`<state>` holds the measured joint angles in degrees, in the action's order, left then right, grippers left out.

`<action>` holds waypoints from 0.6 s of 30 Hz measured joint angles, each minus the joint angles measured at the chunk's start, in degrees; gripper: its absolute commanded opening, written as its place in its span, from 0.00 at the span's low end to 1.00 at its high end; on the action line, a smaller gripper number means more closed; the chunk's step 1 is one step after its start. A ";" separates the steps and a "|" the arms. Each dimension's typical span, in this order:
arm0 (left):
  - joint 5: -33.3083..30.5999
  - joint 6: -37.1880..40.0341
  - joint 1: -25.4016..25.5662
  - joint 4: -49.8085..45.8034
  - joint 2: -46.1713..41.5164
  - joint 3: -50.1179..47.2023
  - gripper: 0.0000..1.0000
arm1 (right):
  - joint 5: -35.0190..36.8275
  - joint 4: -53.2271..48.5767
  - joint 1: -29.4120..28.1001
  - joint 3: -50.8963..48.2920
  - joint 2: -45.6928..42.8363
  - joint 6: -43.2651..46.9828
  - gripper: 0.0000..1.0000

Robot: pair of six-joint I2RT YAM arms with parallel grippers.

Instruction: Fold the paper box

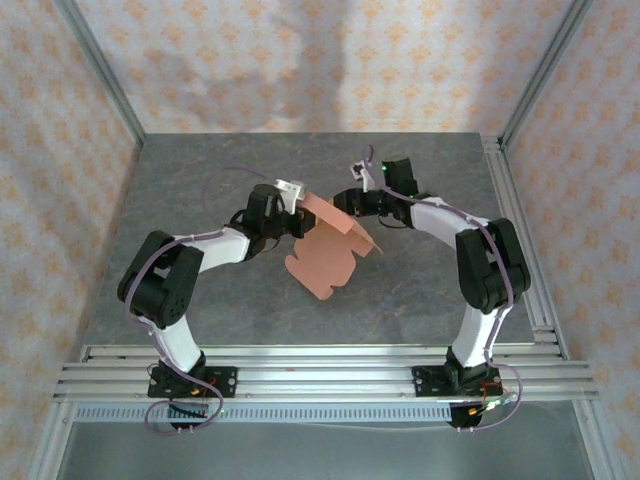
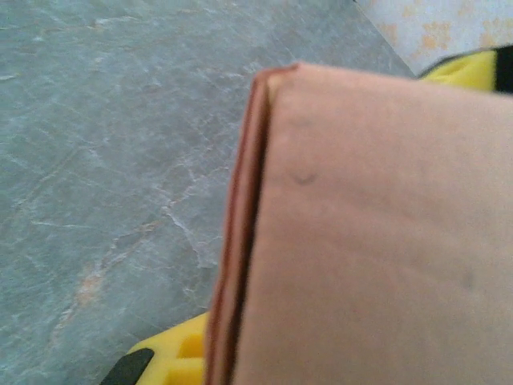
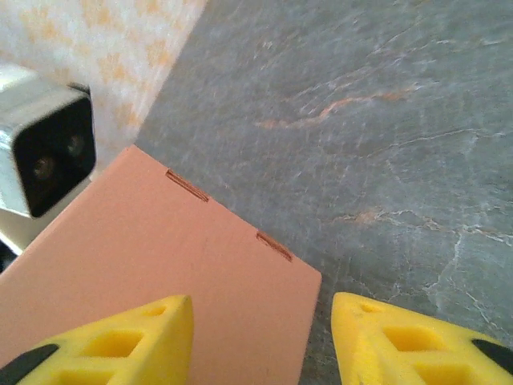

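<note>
Overhead, paper box (image 1: 325, 245) shows flaps (image 1: 318, 272).

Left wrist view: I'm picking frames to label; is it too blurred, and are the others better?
Left wrist: the paper box sits very close and soft, its folded edge smeared; the table reads clearer. Right wrist: the box's slotted edge is fairly crisp, the right pincer blurred in front. Top external: sharp, evenly lit, a broad soft shadow on the back wall.
</note>
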<state>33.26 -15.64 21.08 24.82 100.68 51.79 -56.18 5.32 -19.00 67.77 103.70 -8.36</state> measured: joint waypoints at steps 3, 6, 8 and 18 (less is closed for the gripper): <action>0.00 -2.82 -2.12 3.23 0.00 -1.57 0.00 | 3.58 5.99 1.95 -2.95 -2.29 -5.75 0.61; 0.04 -5.84 -3.76 5.84 0.07 -2.78 0.00 | 8.37 11.93 5.18 -6.25 -4.76 -11.98 0.62; 0.61 -8.33 -4.28 7.74 0.31 -3.17 0.00 | 11.65 15.63 7.58 -8.46 -6.23 -16.15 0.62; 3.91 -22.51 -6.88 16.44 4.39 -3.10 0.00 | 21.29 27.12 12.68 -21.05 -14.03 -29.22 0.60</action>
<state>37.17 -38.15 14.20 41.25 105.08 48.69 -34.89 32.45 -6.33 46.72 89.67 -37.58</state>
